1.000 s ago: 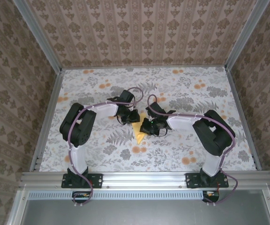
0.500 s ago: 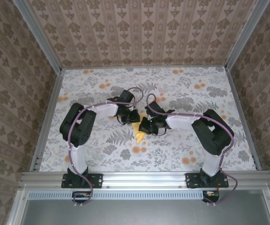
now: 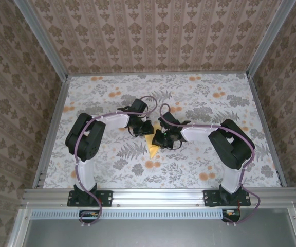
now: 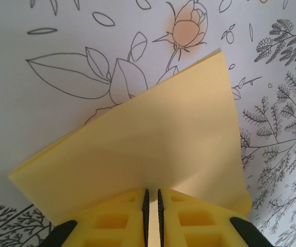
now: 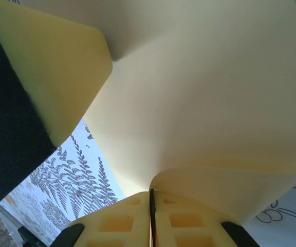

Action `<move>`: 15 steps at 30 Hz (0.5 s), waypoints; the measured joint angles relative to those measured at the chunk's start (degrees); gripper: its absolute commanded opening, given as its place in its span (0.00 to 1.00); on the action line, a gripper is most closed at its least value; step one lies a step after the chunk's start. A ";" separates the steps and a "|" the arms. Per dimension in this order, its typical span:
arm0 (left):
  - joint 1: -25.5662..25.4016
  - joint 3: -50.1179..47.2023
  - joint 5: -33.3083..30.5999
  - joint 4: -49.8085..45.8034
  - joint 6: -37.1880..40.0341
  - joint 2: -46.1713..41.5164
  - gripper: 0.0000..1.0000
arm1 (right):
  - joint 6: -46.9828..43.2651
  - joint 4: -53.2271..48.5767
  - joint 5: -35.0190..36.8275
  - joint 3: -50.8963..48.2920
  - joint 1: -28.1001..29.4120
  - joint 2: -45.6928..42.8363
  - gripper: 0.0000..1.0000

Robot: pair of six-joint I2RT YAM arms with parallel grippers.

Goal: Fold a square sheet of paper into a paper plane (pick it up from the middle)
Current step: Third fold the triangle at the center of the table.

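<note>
The square sheet of paper (image 3: 151, 148) is folded into a layered pale-yellow triangle, held just above the middle of the flowered table (image 3: 215, 98) between both arms. My left gripper (image 3: 143, 128) is slightly open over its near edge. In the left wrist view the folded sheet (image 4: 153, 139) fans away from the left gripper (image 4: 150, 194) with its point up right. My right gripper (image 3: 161, 138) faces the left one closely. In the right wrist view the right gripper (image 5: 151, 193) is shut on a curled flap of the sheet (image 5: 204, 103). A yellow finger (image 5: 55, 67) of the left gripper shows beside it.
Patterned walls and aluminium rails (image 3: 53, 128) close in the table on three sides. Both arm bases stand at the near rail (image 3: 153, 194). Orange flower blotches are printed on the cloth (image 3: 149, 164). The cloth is open to the left, right and back of the arms.
My right gripper has shifted slightly left, closer to the left gripper, still pinching the paper. The left arm and the sheet's hanging point stay put.
</note>
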 measured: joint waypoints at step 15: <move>-0.04 0.00 0.59 0.02 0.00 0.15 0.17 | -1.75 -1.57 -0.85 0.00 0.26 -0.02 0.11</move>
